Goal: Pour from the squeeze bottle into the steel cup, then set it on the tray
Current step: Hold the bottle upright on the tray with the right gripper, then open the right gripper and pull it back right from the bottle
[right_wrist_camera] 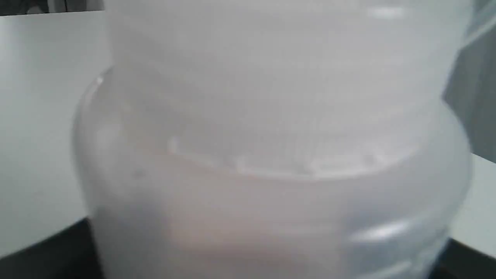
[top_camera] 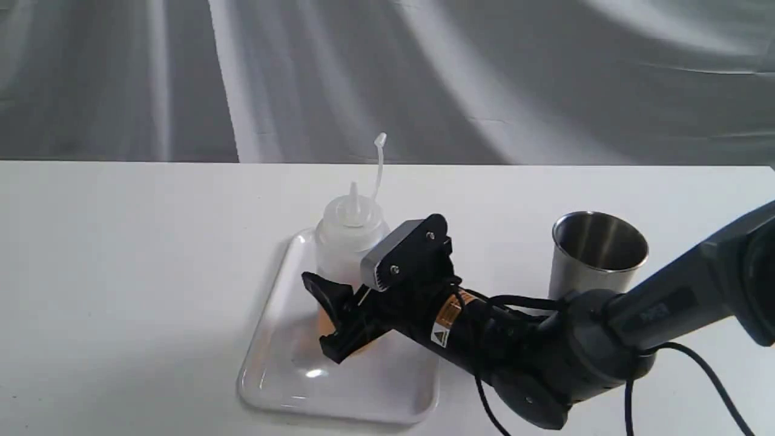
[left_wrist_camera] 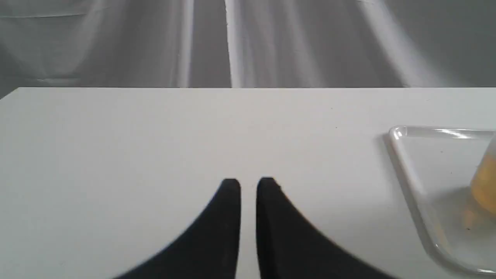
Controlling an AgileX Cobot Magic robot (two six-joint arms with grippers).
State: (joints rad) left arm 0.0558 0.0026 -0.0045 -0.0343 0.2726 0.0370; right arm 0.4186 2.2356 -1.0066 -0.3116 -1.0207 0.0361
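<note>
Room on tray (top_camera: 284, 369) beside squeeze bottle (top_camera: 348, 242)

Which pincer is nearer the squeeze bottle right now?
Right. The right pincer is clamped around the squeeze bottle, which stands on the tray. The left pincer sits over the bare table, off to the tray's side, clear of the bottle.
</note>
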